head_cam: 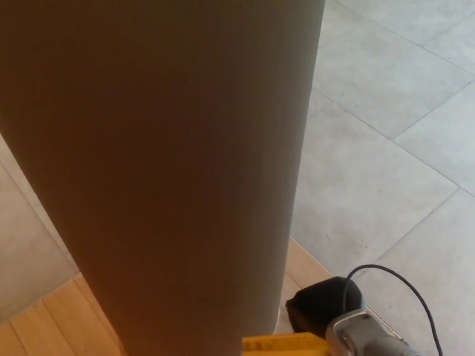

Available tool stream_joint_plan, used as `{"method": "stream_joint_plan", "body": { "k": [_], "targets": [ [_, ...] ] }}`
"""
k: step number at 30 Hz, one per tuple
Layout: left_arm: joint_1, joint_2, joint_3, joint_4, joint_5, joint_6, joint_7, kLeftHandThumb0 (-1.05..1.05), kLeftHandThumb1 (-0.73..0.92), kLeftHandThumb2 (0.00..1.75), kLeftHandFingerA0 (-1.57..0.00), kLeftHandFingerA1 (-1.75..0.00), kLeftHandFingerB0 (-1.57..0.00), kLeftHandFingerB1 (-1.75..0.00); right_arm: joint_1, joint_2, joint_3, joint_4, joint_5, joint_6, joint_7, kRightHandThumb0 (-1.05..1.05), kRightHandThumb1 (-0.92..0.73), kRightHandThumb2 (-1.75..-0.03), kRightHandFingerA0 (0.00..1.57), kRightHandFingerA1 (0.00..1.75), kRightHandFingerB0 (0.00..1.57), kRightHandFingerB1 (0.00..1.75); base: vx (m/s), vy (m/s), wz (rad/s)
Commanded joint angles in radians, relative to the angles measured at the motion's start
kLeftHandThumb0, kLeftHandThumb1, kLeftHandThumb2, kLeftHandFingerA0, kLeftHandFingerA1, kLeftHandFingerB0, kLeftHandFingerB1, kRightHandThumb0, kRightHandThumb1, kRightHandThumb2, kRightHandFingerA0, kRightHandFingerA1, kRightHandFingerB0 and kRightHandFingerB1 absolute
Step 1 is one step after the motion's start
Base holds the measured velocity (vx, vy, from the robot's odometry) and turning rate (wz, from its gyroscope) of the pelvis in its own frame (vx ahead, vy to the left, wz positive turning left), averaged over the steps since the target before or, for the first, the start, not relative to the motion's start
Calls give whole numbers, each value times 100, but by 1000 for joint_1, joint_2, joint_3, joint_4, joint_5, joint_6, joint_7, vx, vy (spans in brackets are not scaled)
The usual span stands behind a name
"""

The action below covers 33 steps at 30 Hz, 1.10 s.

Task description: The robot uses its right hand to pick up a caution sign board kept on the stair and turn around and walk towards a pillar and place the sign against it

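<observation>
**Head view: sign at the foot of the pillar, right hand on it**

Head view is giving me a steep look down, and a wide brown pillar (159, 170) is filling most of the picture from the top edge to the bottom. I am seeing its surface as plain and evenly coloured, with a faint vertical grain.

At the bottom edge, just right of the pillar's base, the top of the yellow caution sign (282, 345) is poking into the frame. Only a small strip of it is showing, so I cannot read any lettering. Its left end is sitting right at the pillar's edge; whether it is actually touching the pillar I cannot tell from here.

My right hand (323, 310) is showing as a black rounded shape directly above and against the sign's right end, with the grey wrist (364, 337) trailing toward the bottom right corner. It is looking clenched around the top of the sign, though the fingers themselves are hidden from me. A thin black cable (401, 285) is looping up from the wrist and curving back down toward the bottom edge.

The floor to the right is showing large pale grey tiles (386, 148). A band of light wooden boards (44, 319) is running around the pillar's base, visible at the bottom left and as a sliver beside my hand.

My left hand is out of the picture.
</observation>
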<state>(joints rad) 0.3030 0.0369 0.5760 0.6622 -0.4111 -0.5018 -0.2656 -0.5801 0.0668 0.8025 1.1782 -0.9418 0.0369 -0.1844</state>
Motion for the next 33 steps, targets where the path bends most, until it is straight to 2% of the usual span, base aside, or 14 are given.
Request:
{"method": "stream_joint_plan", "body": {
  "k": [1,5,6,8,13,17,19,22,25,27,29,30,31,33],
  "targets": [
    [18,10,7,-14,-28,4,-19,-51,23,84,-121,-100,-99,-86,-15,-15,-17,-7,46,-98,25,-25,-53,-78,76,157,80,88,0,0,0],
    [28,11,7,-24,-29,8,-19,-51,23,85,-123,-101,-100,-86,-30,-14,-28,3,59,-110,61,-27,-59,-80,72,149,78,86,0,0,0],
    [21,8,14,-11,-46,5,-37,-41,26,78,-128,-91,-102,-79,-44,-16,-34,5,66,-127,75,-25,-60,-83,76,148,79,93,0,0,0],
    [31,9,6,-33,-31,22,-20,-46,23,86,-122,-101,-97,-86,-50,-15,-39,4,71,-131,89,-25,-60,-80,77,138,80,87,0,0,0],
    [32,9,-9,-55,-18,31,-14,-48,25,85,-121,-101,-98,-87,-73,-1,-35,17,73,-107,157,-26,-57,-77,72,144,80,76,0,0,0],
    [31,14,-19,-58,-1,29,-2,-46,23,88,-116,-102,-97,-87,-75,23,-52,21,94,-133,155,-30,-55,-82,76,137,83,86,0,0,0],
    [33,17,-26,-70,13,37,16,-44,23,88,-117,-101,-97,-88,-76,28,-60,18,102,-150,143,-29,-55,-83,75,143,82,88,0,0,0],
    [37,24,-24,-52,-1,34,-12,-44,24,87,-116,-102,-96,-87,-104,48,-51,3,91,-183,109,-21,-57,-95,73,157,74,108,0,0,0],
    [37,23,-24,-43,-4,28,-22,-46,23,86,-120,-102,-97,-87,-121,50,-56,-3,95,-205,91,-19,-57,-95,76,152,76,109,0,0,0],
    [31,24,-26,-28,-3,22,-26,-45,28,75,-124,-93,-101,-78,-136,54,-63,-8,103,-203,103,-20,-57,-97,75,150,75,106,0,0,0],
    [28,23,-30,-22,8,14,-18,-44,27,77,-122,-93,-100,-79,-159,59,-62,-26,99,-209,94,-20,-54,-96,77,139,79,96,0,0,0],
    [28,22,-33,-19,13,15,-13,-45,28,76,-121,-92,-100,-79,-164,58,-58,-27,95,-209,95,-21,-56,-95,76,142,79,99,0,0,0],
    [27,22,-34,-15,12,14,-17,-47,28,76,-122,-92,-100,-79,-177,60,-49,-25,86,-215,90,-24,-61,-94,77,161,78,113,0,0,0],
    [24,25,-36,-6,10,9,-25,-48,29,75,-121,-92,-100,-79,-187,62,-46,-21,87,-221,90,-22,-61,-98,77,163,77,120,0,0,0]
  ]
}}
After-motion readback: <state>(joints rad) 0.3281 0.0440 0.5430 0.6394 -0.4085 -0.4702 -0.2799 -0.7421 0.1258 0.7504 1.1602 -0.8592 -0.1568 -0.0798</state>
